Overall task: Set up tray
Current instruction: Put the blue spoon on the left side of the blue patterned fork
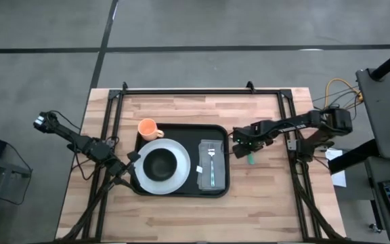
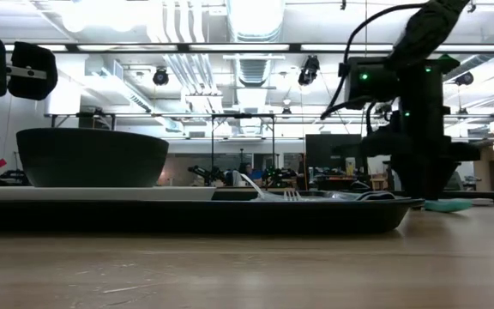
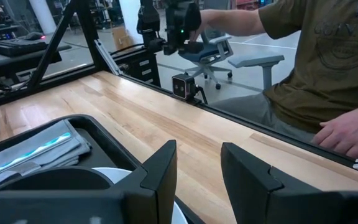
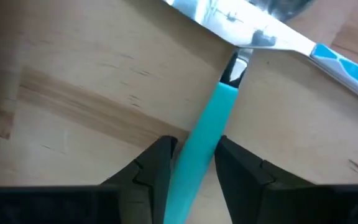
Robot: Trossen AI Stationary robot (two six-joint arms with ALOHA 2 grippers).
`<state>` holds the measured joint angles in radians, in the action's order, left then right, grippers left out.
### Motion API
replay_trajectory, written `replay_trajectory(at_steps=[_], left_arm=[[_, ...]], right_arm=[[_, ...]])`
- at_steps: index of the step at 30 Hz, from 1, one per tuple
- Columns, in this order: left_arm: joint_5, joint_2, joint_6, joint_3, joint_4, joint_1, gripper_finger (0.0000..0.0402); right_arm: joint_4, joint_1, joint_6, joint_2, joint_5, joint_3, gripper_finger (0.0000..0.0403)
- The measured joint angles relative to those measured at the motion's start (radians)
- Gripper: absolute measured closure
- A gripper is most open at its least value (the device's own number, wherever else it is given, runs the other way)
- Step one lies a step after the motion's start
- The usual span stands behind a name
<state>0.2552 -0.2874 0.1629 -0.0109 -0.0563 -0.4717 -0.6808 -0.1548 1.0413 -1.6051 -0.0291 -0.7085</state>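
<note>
The left gripper (image 1: pixel 133 160) is waiting at the tray's left edge, well above the rim beside the white plate (image 1: pixel 176 177); in its own wrist view its two dark fingers (image 3: pixel 160 171) are standing apart with bare wood showing between them, holding nothing. The tray (image 1: pixel 217 132) is lying flat in the middle of the wooden table (image 1: pixel 181 217), its long side running left to right. An orange mug (image 1: pixel 147 128) is sitting in the tray's back-left corner, a black bowl (image 1: pixel 160 163) is resting on the plate, and a folded grey napkin (image 1: pixel 212 150) with a fork (image 1: pixel 212 166) on top is filling the tray's right part. Further right, the right gripper (image 1: pixel 244 148) is reaching down to the table just beside the tray's right rim, over teal-handled cutlery (image 1: pixel 250 159). In the right wrist view its fingers (image 4: pixel 156 163) are flanking a teal handle (image 4: pixel 202 146) on both sides, close against it; whether they are already pinching it I cannot tell. Another utensil (image 4: pixel 272 38), shiny with a blue-and-white handle, is lying across the tip of the teal one.
</note>
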Motion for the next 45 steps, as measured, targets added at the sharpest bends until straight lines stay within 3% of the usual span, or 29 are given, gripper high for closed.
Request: replay_trajectory(at_steps=[9,25,45], left_arm=[[0.0,0.0,0.0,0.0,0.0,0.0,0.0295],[0.0,0.0,0.0,0.0,0.0,0.0,0.0295],[0.0,0.0,0.0,0.0,0.0,0.0,0.0295]], right_arm=[[-0.087,-0.001,-0.068,0.057,-0.037,-0.049,0.0361],[-0.124,-0.024,-0.091,0.101,-0.075,-0.049,0.0362],[-0.124,-0.022,-0.088,0.36,-0.131,-0.052,0.0362]])
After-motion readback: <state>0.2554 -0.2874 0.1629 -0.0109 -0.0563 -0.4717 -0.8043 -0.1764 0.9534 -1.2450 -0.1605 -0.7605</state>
